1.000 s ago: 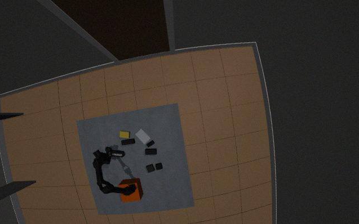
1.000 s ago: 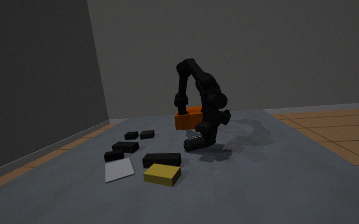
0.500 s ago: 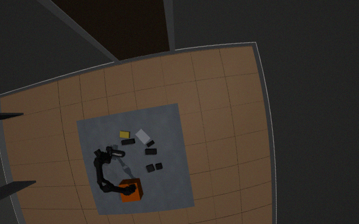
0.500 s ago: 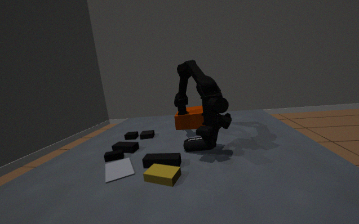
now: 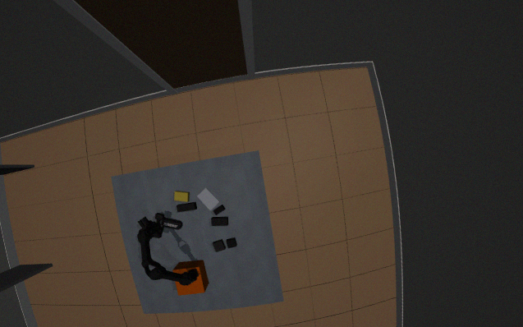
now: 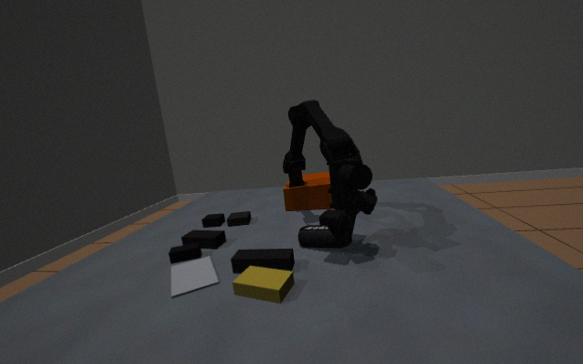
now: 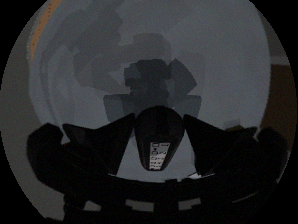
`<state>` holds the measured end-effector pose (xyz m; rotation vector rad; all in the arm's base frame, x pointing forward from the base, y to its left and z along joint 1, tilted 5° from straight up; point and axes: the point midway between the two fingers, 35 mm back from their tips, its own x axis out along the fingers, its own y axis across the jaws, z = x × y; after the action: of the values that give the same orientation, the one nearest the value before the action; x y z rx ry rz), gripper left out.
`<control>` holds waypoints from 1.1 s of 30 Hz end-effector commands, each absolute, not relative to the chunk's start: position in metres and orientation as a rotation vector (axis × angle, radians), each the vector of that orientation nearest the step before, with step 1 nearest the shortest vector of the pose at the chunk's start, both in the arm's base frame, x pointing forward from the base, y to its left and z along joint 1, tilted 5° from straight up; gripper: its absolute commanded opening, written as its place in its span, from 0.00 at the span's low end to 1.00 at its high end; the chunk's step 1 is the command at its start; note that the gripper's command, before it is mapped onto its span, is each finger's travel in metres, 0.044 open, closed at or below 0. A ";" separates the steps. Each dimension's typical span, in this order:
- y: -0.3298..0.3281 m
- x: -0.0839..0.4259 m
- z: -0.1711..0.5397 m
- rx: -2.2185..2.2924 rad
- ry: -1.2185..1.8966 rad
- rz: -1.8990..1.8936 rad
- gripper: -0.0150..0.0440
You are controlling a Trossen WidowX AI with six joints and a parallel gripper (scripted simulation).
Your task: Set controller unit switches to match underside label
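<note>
The dark controller unit is held between the two fingers of my gripper. The gripper is shut on it and lies nearly level, low over the bench. The unit's white label faces upward and towards the wrist camera. It shows a row of small squares, too small and blurred to read them all surely. The rocker switches are hidden underneath. I cannot tell whether the unit touches the bench.
A long black block and a yellow block lie nearby. Beyond are a white plate and several dark blocks, one longer. The arm stands at an orange box.
</note>
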<state>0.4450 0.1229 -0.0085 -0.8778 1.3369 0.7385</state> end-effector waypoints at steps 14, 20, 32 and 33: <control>0.121 0.446 -0.028 -0.876 1.360 0.731 0.83; 0.121 0.446 -0.029 -0.876 1.358 0.732 0.83; 0.124 0.448 -0.024 -0.877 1.340 0.739 1.00; 0.124 0.448 -0.024 -0.877 1.340 0.739 1.00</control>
<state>0.4479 0.1241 -0.0245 -0.8761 1.3398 0.7391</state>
